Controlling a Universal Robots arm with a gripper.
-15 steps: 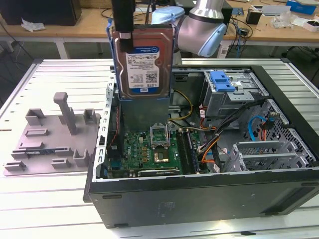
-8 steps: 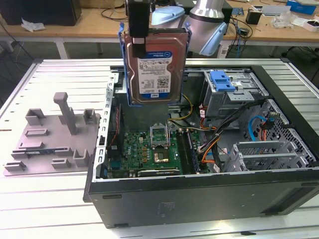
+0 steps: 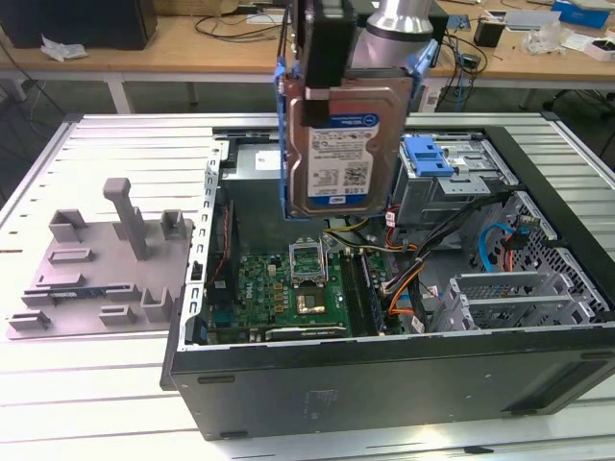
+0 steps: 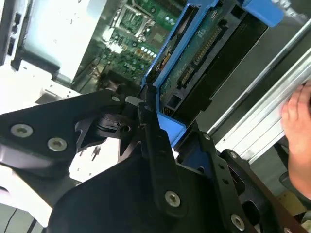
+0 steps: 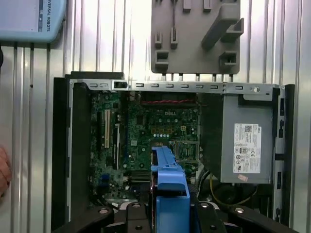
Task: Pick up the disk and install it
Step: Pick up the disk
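Jaws are pinching the disk (image 3: pixel 338 158) by its blue carrier. The gripper (image 3: pixel 327 82) is holding it upright over the open computer case (image 3: pixel 384 384), above the motherboard (image 3: pixel 288 288). Cables (image 3: pixel 408 274) and a blue latch bracket (image 3: pixel 428 156) are sitting just beside it. A gray fixture (image 3: pixel 96 269) is lying on the exterior view's left.

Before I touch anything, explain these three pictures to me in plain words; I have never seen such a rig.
This is a single robot arm working over an open computer case that lies on a ribbed metal table. The exterior view is taken by a camera off the arm; both wrist views come from cameras riding on the arm, looking past its hand. The hand is shut on the disk, a silver hard drive in a blue carrier, held upright above the green circuit board. Beside the case, at the exterior view's left, lies a grey fixture plate.
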